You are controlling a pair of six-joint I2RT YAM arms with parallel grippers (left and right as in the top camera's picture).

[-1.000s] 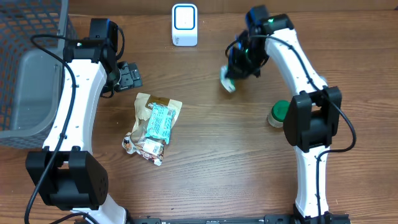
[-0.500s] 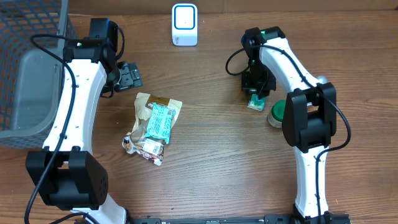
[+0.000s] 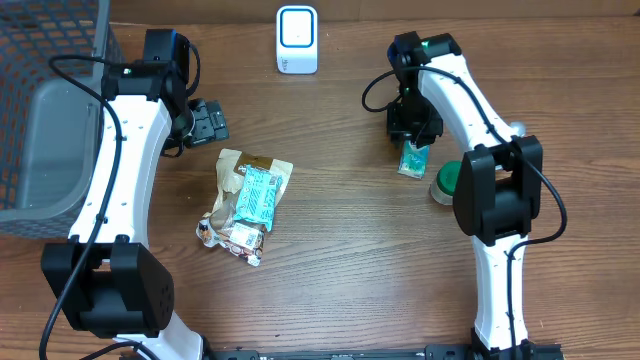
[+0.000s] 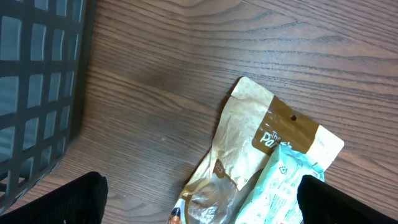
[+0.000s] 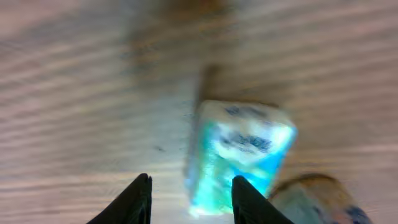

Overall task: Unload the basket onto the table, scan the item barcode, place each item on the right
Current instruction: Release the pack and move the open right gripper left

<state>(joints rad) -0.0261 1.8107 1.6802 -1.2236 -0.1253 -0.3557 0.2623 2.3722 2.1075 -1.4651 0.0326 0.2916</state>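
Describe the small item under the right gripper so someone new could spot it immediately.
From the white scanner at the far edge of the table, move to the right gripper; a small teal-and-white packet lies just below it in the overhead view. Its neighbour is a round green-topped container; the packet is rectangular.

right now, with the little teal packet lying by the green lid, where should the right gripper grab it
Grip the teal packet across its two long sides, near the middle, coming straight down from above. It lies flat on the table, so only top access is free, and the green-lidded jar crowds one end corner. The right gripper hangs over it, jaws open.
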